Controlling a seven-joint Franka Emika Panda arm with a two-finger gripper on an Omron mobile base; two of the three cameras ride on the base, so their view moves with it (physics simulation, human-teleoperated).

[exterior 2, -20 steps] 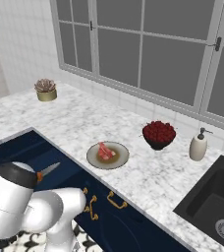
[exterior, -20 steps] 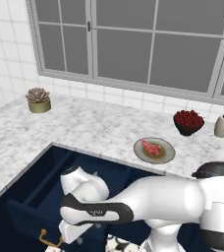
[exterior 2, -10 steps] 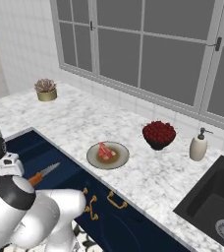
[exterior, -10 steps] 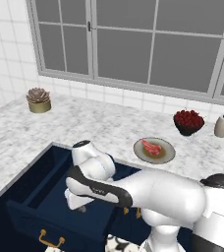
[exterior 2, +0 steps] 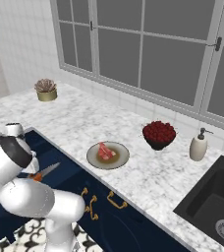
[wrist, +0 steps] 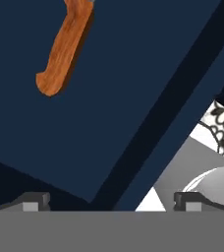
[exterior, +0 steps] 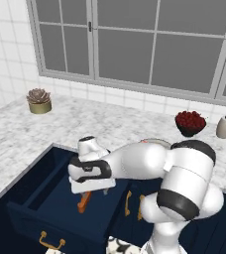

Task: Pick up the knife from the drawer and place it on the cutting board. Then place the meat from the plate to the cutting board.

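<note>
The navy drawer (exterior: 33,196) stands pulled out below the counter. The knife (exterior: 84,202) lies on its floor, showing an orange-brown handle (wrist: 65,47) and a grey blade (exterior 2: 48,170). My gripper (exterior: 91,190) hangs just above the knife, pointing down into the drawer. In the hand view its fingertips (wrist: 35,202) stand wide apart, open and empty, and the handle lies ahead of them, off to the left. The meat (exterior 2: 105,151) rests on the beige plate (exterior 2: 95,160) on the counter. The cutting board is out of view.
A dark bowl of red berries (exterior 2: 159,134), a soap dispenser (exterior 2: 199,146) and a black sink (exterior 2: 217,206) are right of the plate. A potted succulent (exterior: 39,100) stands at the back left. The drawer's right side wall (wrist: 182,83) runs just beside the gripper.
The arm has swung forward from low in front of the drawer to over it, bringing the hand above the knife. The jaws have stayed open.
</note>
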